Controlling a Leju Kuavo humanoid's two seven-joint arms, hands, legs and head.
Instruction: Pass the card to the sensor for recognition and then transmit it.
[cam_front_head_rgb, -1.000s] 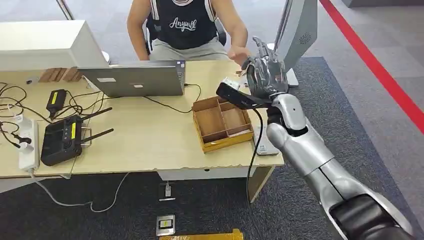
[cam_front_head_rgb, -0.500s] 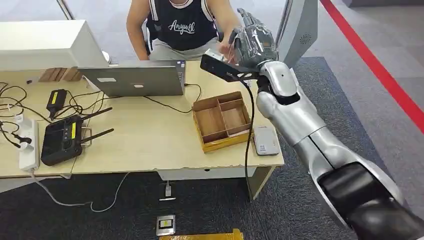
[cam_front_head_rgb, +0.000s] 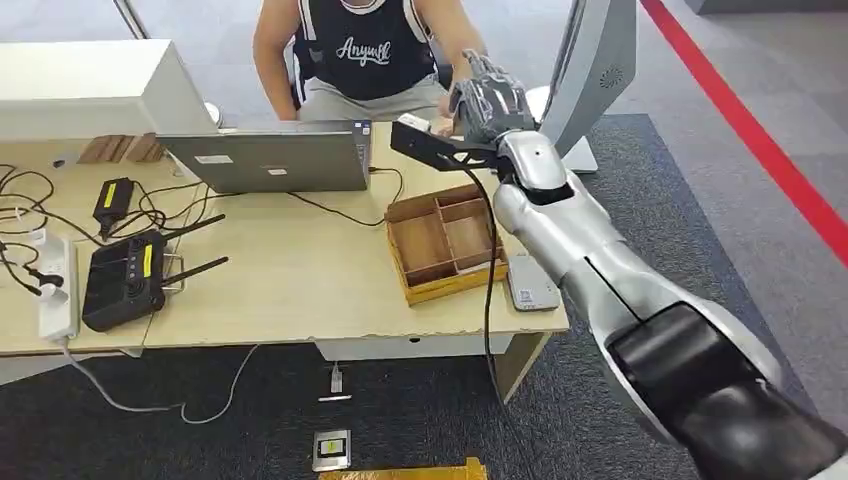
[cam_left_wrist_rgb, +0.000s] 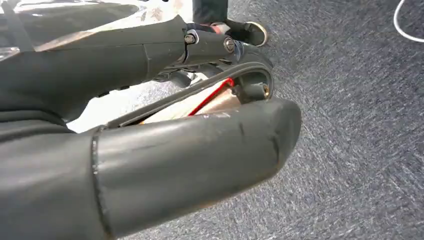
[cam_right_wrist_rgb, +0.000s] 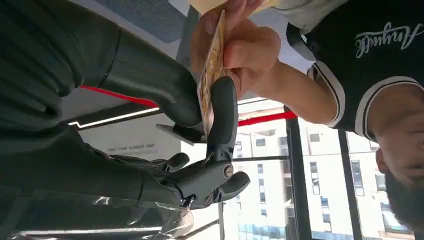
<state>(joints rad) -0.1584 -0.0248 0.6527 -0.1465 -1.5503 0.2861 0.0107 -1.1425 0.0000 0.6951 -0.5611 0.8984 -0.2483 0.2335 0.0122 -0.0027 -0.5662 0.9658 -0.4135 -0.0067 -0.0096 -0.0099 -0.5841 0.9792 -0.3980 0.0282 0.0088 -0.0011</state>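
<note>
While person's hand (cam_right_wrist_rgb: 245, 45) grips card (cam_right_wrist_rgb: 212, 70) too | R robot hand (cam_right_wrist_rgb: 200, 115) pinches it | L robot hand (cam_left_wrist_rgb: 150, 150): grip unclear

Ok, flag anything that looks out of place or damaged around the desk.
A small card-like item lies on the carpet below the desk, beside a yellow strip. The desk's front edge looks chipped and ragged.
</note>
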